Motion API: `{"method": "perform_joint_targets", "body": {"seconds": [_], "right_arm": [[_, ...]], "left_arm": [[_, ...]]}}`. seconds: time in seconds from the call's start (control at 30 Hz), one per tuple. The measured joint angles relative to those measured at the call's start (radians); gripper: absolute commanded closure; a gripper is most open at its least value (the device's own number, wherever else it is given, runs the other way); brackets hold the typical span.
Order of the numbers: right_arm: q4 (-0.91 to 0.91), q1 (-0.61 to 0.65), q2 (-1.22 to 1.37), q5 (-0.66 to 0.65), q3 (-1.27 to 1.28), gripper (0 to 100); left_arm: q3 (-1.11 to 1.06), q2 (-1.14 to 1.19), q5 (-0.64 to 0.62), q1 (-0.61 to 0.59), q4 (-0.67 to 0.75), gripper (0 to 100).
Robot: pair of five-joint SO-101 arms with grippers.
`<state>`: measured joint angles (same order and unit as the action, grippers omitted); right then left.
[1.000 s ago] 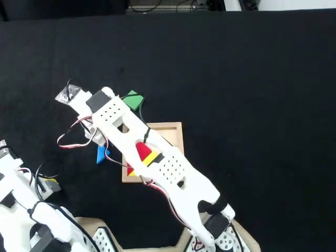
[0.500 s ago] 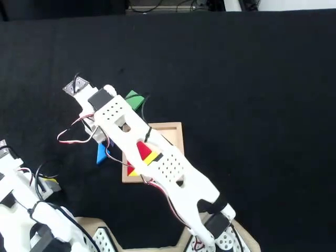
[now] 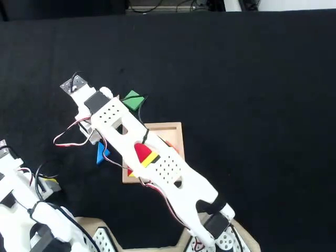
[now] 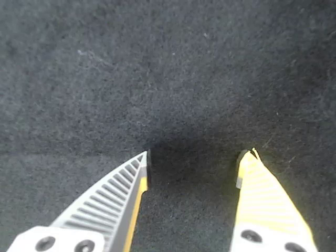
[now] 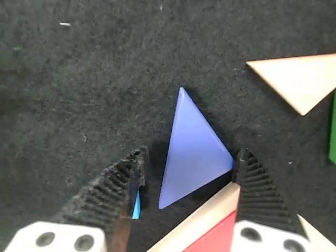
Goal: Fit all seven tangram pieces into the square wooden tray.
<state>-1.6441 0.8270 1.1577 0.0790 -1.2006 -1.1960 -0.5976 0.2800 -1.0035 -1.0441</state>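
In the right wrist view my right gripper (image 5: 190, 155) stands open low over the black cloth, its fingers on either side of a purple triangle (image 5: 191, 142) lying flat. Just in front of it is a corner of the wooden tray (image 5: 210, 218) with a red piece (image 5: 215, 241) inside. A cream triangle (image 5: 299, 79) and a green piece (image 5: 332, 131) lie farther off, and a light blue sliver (image 5: 136, 207) shows by one finger. From above, the right arm (image 3: 152, 157) lies across the tray (image 3: 170, 127). My left gripper (image 4: 197, 153) is open over bare cloth.
In the high view a green piece (image 3: 132, 100) lies beyond the tray and a blue piece (image 3: 101, 154) to its left. The left arm (image 3: 21, 210) sits folded at the near left corner. The black cloth stretches bare to the right and far side.
The right arm's wrist end has shifted slightly towards the far left. The pieces and the left arm have not moved.
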Motion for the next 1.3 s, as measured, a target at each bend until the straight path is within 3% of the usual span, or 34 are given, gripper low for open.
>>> {"method": "perform_joint_targets", "body": {"seconds": [0.37, 0.63, 1.3], "right_arm": [[0.000, 0.000, 0.043, 0.000, -0.028, 74.0], [-0.002, -0.008, 0.074, 0.000, -0.084, 93.3], [-0.040, -0.028, 0.107, 0.000, -0.252, 98.8]], "left_arm": [[0.000, 0.000, 0.000, 0.000, 0.000, 72], [0.000, 0.000, 0.000, 0.000, 0.000, 72], [0.000, 0.000, 0.000, 0.000, 0.000, 72]]}}
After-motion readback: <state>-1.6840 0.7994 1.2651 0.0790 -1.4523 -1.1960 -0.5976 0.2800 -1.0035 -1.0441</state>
